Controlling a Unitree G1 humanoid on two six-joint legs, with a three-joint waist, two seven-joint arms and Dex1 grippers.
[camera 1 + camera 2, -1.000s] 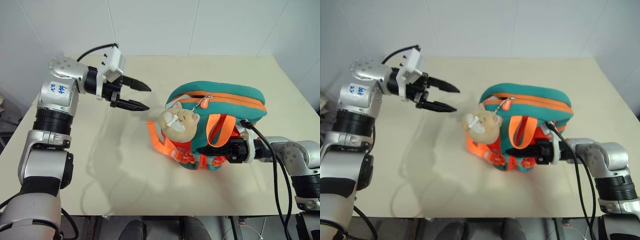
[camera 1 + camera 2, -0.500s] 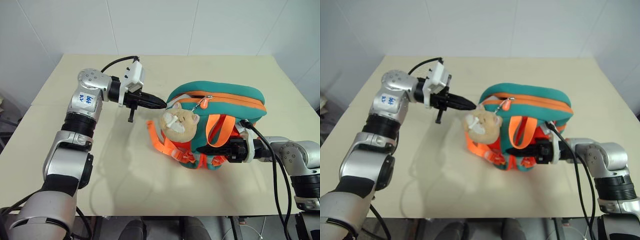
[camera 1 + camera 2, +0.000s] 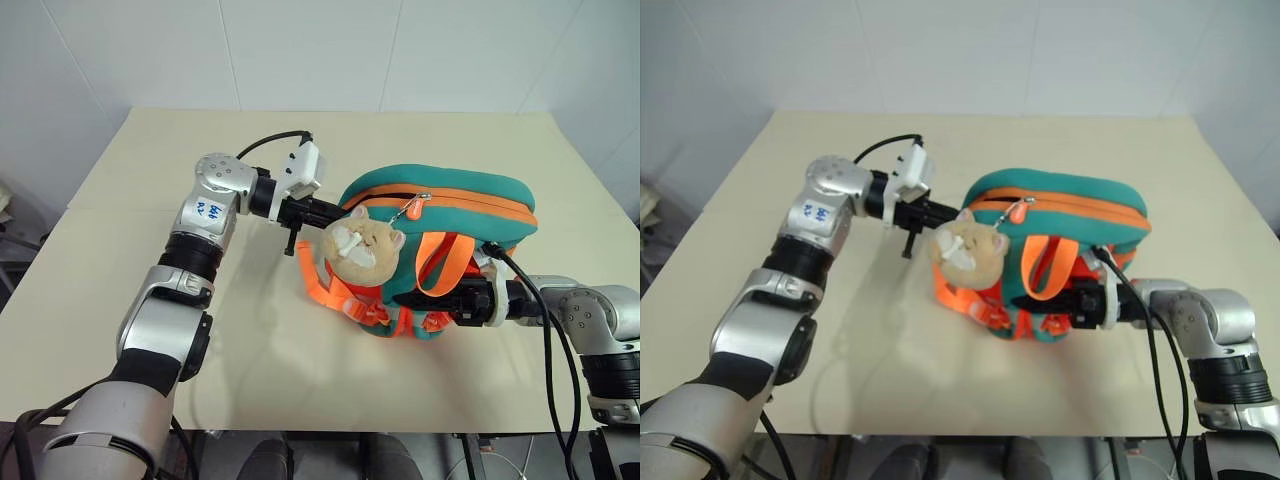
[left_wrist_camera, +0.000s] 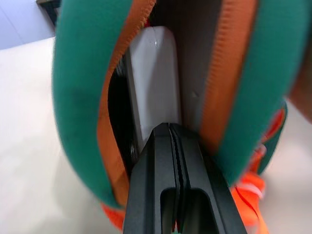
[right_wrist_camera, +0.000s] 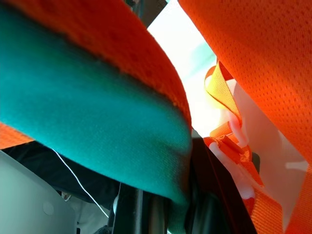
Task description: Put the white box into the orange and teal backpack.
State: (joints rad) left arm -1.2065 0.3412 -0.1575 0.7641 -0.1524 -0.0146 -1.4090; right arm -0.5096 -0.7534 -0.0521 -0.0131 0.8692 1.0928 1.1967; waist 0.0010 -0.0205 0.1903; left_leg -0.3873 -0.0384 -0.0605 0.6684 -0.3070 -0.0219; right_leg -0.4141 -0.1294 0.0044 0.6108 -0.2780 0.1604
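white box (image 4: pixel 155 83) in backpack (image 4: pixel 80 97), just past closed left gripper (image 4: pixel 170 129)

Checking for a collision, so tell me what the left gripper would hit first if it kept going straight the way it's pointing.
Most likely the white box. The shut left gripper points into the open end of the orange and teal backpack, where the box sits just ahead; the gap is unclear.

Left pincer (image 3: pixel 334 212): previously open at the upper left of the frame, it is now closed and displaced rightward to centre frame. Its tips now sit at the zip opening of the orange and teal backpack (image 3: pixel 450 200), facing the white box (image 4: pixel 155 83) inside.
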